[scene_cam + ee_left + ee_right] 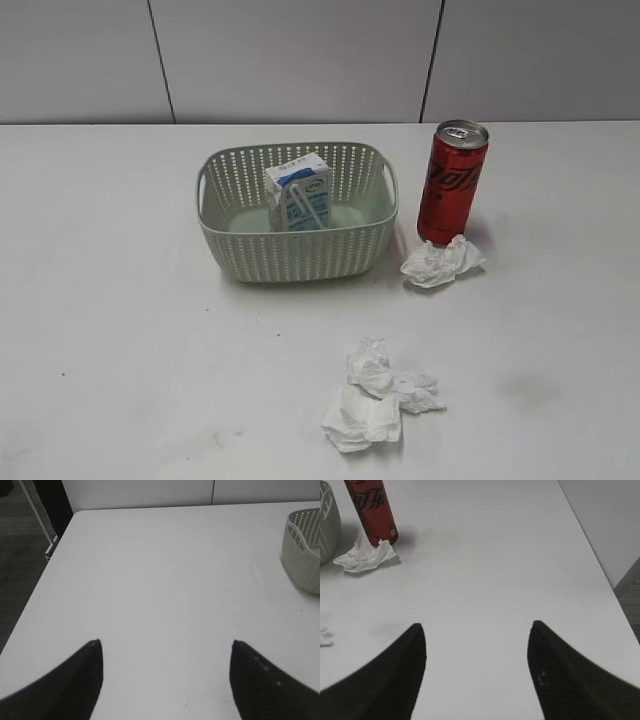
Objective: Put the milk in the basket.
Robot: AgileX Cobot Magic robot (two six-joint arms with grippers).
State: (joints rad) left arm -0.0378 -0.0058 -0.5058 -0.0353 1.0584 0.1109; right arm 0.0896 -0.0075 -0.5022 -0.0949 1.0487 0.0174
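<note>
The milk point(298, 192), a small white carton with blue printing and a straw on its side, stands upright inside the pale green basket point(296, 258) at the table's middle back. The basket's edge also shows in the left wrist view point(302, 550) and the right wrist view point(327, 525). My left gripper point(165, 642) is open and empty over bare table, left of the basket. My right gripper point(477, 625) is open and empty over bare table, right of the can. Neither gripper shows in the exterior view.
A red can point(453, 182) stands right of the basket with a crumpled tissue point(441, 262) at its foot; both show in the right wrist view point(372, 510). Another crumpled tissue point(377, 404) lies at the front middle. The table's left edge point(45, 575) and right edge point(600, 565) are near.
</note>
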